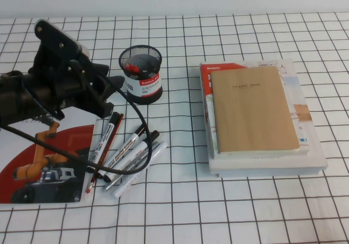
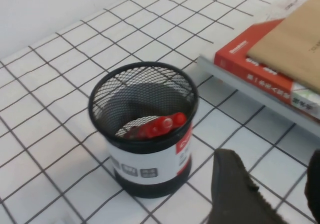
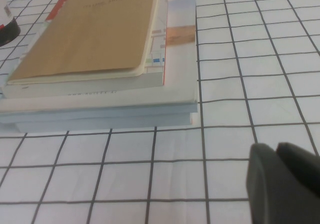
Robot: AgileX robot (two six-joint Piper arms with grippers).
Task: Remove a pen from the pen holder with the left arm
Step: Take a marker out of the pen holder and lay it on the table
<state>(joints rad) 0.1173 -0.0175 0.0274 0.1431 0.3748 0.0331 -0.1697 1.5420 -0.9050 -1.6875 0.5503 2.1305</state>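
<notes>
Looks unfinished, I'd say - black-and-white markers lie by the black mesh pen holder, left gripper beside it spread wide and empty, right gripper clenched near the stacked books.

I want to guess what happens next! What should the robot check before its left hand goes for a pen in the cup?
1. Left hand open and empty: ok.
2. Pen holder standing upright: ok.
3. A pen to take: ok, a red pen is inside.
4. Left hand above the holder's mouth: not ok, it is off to one side.
5. Right hand out of the way: ok, shut, low by the book stack.
</notes>
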